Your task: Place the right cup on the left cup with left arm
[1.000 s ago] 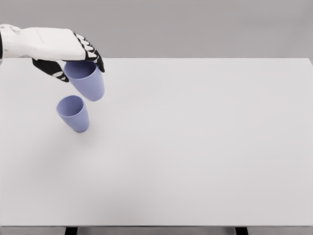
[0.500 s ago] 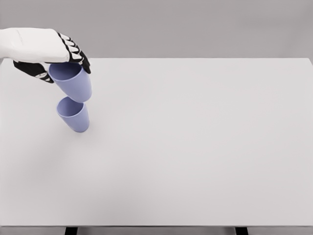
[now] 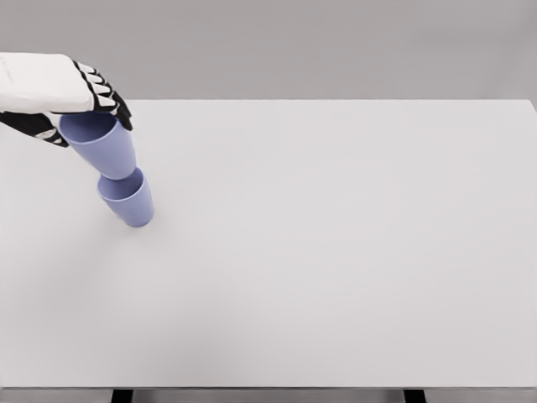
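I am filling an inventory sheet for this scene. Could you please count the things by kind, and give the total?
Blue-purple cups: 2, the held cup in the left robot hand and the standing cup on the table
Tables: 1
Robot hands: 1
Total: 4

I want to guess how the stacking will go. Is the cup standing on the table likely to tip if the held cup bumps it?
Probably yes. The standing cup tapers to a narrow base, so a sideways bump could tip it. It looks thin-walled and empty, so likely light. The held cup, gripped by the left hand, hangs tilted at its rim.
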You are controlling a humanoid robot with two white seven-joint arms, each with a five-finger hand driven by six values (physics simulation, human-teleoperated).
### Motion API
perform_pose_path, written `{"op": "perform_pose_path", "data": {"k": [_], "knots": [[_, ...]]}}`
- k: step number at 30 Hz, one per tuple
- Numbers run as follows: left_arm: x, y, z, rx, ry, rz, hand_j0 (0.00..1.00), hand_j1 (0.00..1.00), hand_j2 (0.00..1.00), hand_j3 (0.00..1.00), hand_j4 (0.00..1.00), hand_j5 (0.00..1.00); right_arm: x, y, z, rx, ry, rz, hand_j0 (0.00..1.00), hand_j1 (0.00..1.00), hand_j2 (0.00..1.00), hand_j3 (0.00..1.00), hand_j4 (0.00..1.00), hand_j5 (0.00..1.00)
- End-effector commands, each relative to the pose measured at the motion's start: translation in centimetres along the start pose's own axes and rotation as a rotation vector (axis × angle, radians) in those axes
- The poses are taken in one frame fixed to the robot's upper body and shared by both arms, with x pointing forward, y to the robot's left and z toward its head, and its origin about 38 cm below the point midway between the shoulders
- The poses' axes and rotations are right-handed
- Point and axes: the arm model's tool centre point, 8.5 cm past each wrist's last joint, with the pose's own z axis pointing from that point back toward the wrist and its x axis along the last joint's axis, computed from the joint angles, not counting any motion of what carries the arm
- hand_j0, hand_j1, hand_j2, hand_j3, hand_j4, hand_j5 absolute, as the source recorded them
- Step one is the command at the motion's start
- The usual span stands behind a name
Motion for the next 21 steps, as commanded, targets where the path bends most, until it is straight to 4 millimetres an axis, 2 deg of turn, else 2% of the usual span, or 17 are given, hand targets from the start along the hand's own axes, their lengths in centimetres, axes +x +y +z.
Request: {"op": "perform_pose_path", "data": {"k": [1, 21], "knots": [[-0.2, -0.1, 0.3, 0.000, 0.010, 0.007, 0.74, 0.74, 0.74, 0.74, 0.74, 0.74, 0.0, 0.0, 0.0, 0.000, 0.000, 0.000, 1.00, 1.00, 1.00, 1.00, 1.00, 1.00], [-0.1, -1.3, 0.1, -0.023, -0.003, 0.016, 0.74, 0.74, 0.74, 0.74, 0.74, 0.74, 0.0, 0.0, 0.0, 0.001, 0.000, 0.000, 1.00, 1.00, 1.00, 1.00, 1.00, 1.00]]}}
